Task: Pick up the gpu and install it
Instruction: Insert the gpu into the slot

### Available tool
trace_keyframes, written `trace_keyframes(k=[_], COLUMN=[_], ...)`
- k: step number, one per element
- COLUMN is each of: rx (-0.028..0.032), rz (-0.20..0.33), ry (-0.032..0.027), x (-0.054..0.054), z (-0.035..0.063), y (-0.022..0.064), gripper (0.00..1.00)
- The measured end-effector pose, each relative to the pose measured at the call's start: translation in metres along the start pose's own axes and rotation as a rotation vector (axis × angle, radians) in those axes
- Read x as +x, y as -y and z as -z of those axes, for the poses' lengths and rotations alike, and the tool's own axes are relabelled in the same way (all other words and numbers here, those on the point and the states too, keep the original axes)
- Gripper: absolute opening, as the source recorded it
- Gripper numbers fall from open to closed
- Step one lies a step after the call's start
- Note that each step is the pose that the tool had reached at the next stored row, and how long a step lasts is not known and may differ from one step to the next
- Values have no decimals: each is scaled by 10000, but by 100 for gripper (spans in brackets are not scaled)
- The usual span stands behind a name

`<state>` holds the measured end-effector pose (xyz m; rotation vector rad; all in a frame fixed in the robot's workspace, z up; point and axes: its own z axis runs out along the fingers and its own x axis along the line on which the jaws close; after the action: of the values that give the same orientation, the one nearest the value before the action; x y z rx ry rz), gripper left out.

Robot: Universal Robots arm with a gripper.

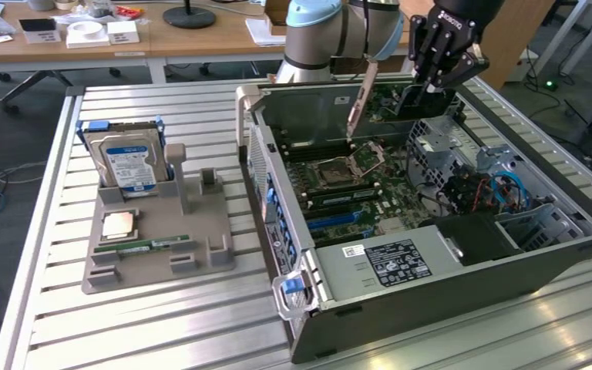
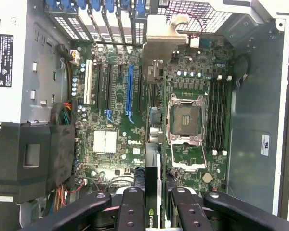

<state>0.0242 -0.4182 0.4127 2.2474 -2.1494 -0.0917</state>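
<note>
The gpu (image 1: 362, 92) hangs over the open computer case (image 1: 450, 293), a thin card with a brownish edge and a silver bracket at one end. My gripper (image 1: 432, 86) is shut on it above the case's far side. In the wrist view the gpu (image 2: 153, 159) is edge-on between the black fingers (image 2: 130, 207), and my gripper (image 2: 151, 204) clamps it from both sides. The card's bracket (image 2: 164, 43) points toward the row of rear slot covers. It hovers over the motherboard (image 2: 111, 144), between the long blue slot (image 2: 130, 91) and the processor socket (image 2: 183, 118), clear of the board.
On the slatted table, at the exterior view's left, a grey stand (image 1: 203, 254) holds a hard drive with a blue label (image 1: 126, 158), a processor chip (image 1: 119, 223) and a green memory stick (image 1: 157, 245). Drive cages and cables (image 1: 481, 193) fill the case's right side.
</note>
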Motion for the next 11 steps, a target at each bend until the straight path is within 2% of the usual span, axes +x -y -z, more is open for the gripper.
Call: trace_keyframes(k=[6, 11], rx=[0, 0], rz=[-3, -2], ry=[1, 1], x=[0, -2], z=[-1, -4], y=[-7, -53], gripper=[26, 26])
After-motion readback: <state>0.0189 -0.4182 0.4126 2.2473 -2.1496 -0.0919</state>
